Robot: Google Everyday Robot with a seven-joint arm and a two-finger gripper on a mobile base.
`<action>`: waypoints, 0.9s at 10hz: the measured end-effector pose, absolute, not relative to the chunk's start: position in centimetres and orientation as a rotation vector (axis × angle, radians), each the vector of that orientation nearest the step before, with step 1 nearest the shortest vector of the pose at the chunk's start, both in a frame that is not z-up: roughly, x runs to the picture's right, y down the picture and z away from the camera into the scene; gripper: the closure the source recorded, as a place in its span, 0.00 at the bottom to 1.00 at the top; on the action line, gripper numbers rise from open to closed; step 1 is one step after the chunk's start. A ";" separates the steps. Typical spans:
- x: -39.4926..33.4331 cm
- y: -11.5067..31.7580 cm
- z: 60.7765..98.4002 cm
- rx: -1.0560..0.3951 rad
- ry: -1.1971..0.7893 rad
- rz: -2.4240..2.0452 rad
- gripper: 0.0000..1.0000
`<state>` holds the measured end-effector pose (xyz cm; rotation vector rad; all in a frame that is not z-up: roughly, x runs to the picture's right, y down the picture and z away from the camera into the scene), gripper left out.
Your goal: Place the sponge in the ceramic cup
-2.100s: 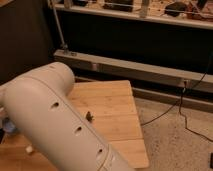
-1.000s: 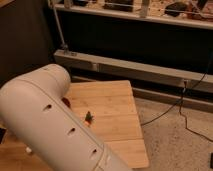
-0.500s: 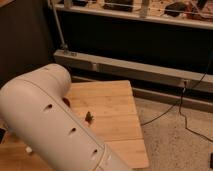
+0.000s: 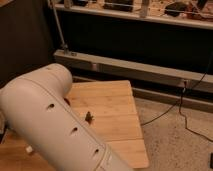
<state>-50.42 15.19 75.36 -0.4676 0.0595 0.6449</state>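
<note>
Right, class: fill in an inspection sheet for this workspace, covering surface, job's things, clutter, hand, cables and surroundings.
Surface: wooden table, largely hidden by the white arm.
Job's things: small white block at lower left, likely the sponge; ceramic cup not seen.
Clutter: one small dark object on the table, too small to identify.
Hand: not in view, beyond the arm's visible part.
Cables: black cable trailing over the speckled floor.
Surroundings: metal rack behind the table.

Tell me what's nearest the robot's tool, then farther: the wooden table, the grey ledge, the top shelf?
The tool hides behind the white arm, lower left, so I rank from there.
1. The wooden table, right beneath it.
2. The grey ledge, behind the table.
3. The top shelf, high at the back.
</note>
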 end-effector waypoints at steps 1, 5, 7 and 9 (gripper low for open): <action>-50.3 14.6 75.0 -0.485 0.061 0.660 0.20; -47.7 8.8 75.9 -0.505 0.060 0.808 0.20; -45.3 5.6 77.5 -0.489 0.065 0.918 0.20; -46.0 6.2 77.0 -0.506 0.062 0.914 0.20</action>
